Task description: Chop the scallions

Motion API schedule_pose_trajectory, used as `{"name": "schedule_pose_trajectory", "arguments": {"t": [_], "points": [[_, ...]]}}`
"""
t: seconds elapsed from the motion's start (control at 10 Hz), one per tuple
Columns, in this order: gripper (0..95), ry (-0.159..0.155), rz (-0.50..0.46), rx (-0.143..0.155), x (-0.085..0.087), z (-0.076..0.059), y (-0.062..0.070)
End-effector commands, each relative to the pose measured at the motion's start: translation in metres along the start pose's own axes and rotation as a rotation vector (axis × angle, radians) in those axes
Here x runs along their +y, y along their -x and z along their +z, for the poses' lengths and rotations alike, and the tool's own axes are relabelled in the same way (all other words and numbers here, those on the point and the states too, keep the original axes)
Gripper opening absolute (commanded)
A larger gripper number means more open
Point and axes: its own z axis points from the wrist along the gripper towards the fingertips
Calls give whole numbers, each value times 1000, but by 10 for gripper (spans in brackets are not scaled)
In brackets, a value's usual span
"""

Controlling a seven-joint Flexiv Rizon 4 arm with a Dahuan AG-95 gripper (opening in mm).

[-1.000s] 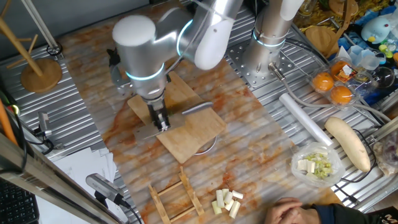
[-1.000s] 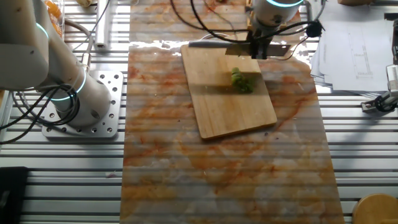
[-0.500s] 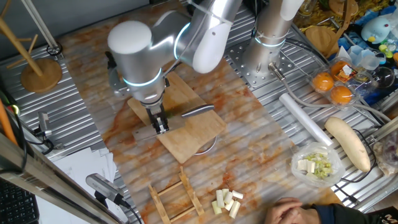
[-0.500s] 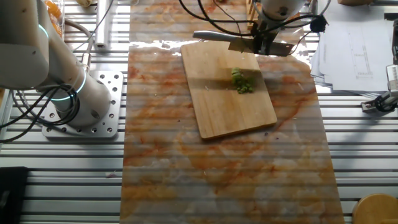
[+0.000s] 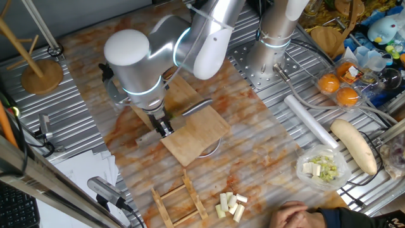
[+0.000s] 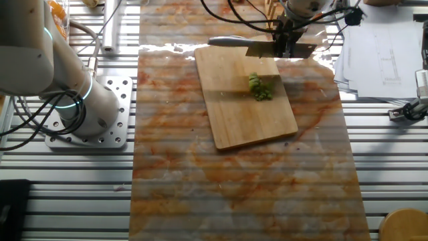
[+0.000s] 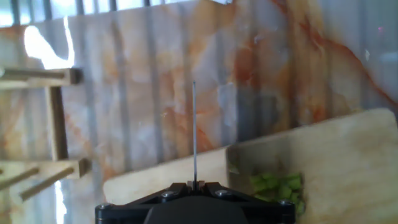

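Observation:
The scallions (image 6: pixel 259 87) are a small heap of bright green bits on the wooden cutting board (image 6: pixel 247 110); they also show at the bottom right of the hand view (image 7: pixel 278 188). My gripper (image 6: pixel 284 43) is shut on a knife (image 6: pixel 254 44) and holds it level over the board's far edge, apart from the scallions. In the hand view the gripper (image 7: pixel 194 184) holds the knife blade (image 7: pixel 194 130) edge-on, left of the bits. In the one fixed view the gripper (image 5: pixel 163 126) and knife (image 5: pixel 197 109) are over the board (image 5: pixel 193 130); the arm hides the scallions there.
A wooden rack (image 5: pixel 180 199) and pale cream chunks (image 5: pixel 230 204) lie in front of the board. A bowl of whitish-green bits (image 5: pixel 323 168), a white radish (image 5: pixel 354 144), oranges (image 5: pixel 338 88) and a person's hand (image 5: pixel 297 215) are at the right. Papers (image 6: pixel 384 40) lie beside the mat.
The gripper with the knife has hardly moved and is still over the board's far edge. The scallion bits stay where they were.

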Motion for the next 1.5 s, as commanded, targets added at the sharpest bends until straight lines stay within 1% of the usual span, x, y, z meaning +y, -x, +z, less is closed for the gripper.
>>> {"name": "schedule_pose_trajectory", "arguments": {"t": [0.1,0.3,0.4,0.5,0.6,0.7,0.8,0.9,1.0,1.2,1.3,1.5], "points": [[0,41,-13,1,42,-22,14],[0,41,44,5,86,-38,20],[0,40,61,2,101,-41,23],[0,40,80,7,121,-48,33],[0,49,98,28,128,-56,43],[0,54,113,41,134,-61,49],[0,54,119,38,140,-63,52],[0,58,137,33,147,-61,54],[0,57,145,32,151,-58,55],[0,55,160,38,166,-49,60],[0,46,159,40,172,-45,61],[0,38,138,35,174,-37,61]]}}
